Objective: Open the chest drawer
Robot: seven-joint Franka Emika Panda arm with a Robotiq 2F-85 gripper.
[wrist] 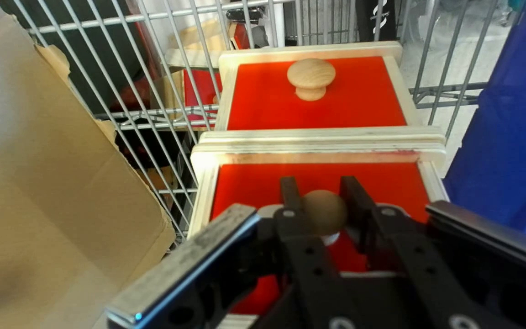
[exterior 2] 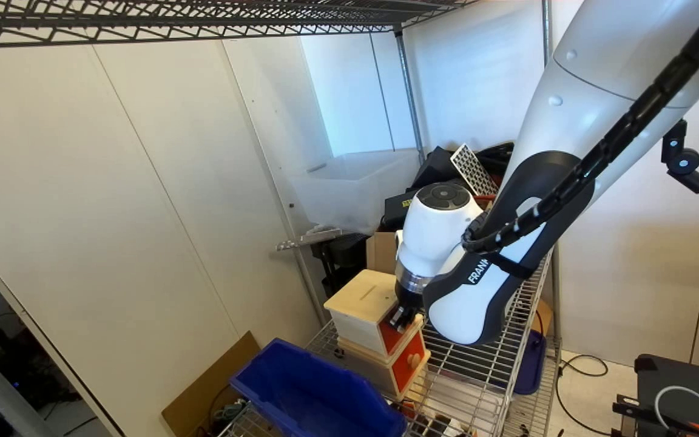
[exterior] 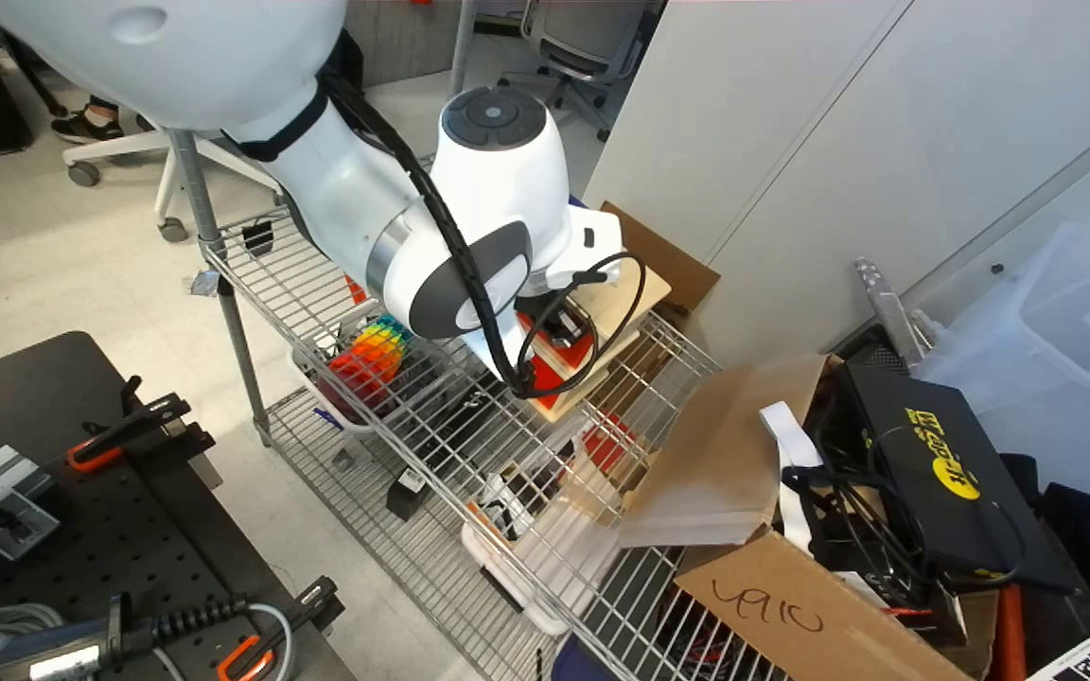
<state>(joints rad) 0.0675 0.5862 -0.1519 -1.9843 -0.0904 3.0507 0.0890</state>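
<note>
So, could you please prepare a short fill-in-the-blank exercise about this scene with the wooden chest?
1. The tool is closed on the wooden knob of the ____ drawer, not the lower drawer.
2. The drawer fronts of the wooden chest are coloured ____.
3. In the wrist view, the plastic bin is coloured ____.
4. In that view, the cardboard flap is on the ____ side, opposite the bin.
Missing words: upper; red; blue; left.

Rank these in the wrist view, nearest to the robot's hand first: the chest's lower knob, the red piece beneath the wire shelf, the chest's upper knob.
1. Upper knob: held in the hand.
2. Lower knob: below the hand, toward the picture's top.
3. Red piece: farthest, left of both knobs, beneath the wire shelf.
</note>
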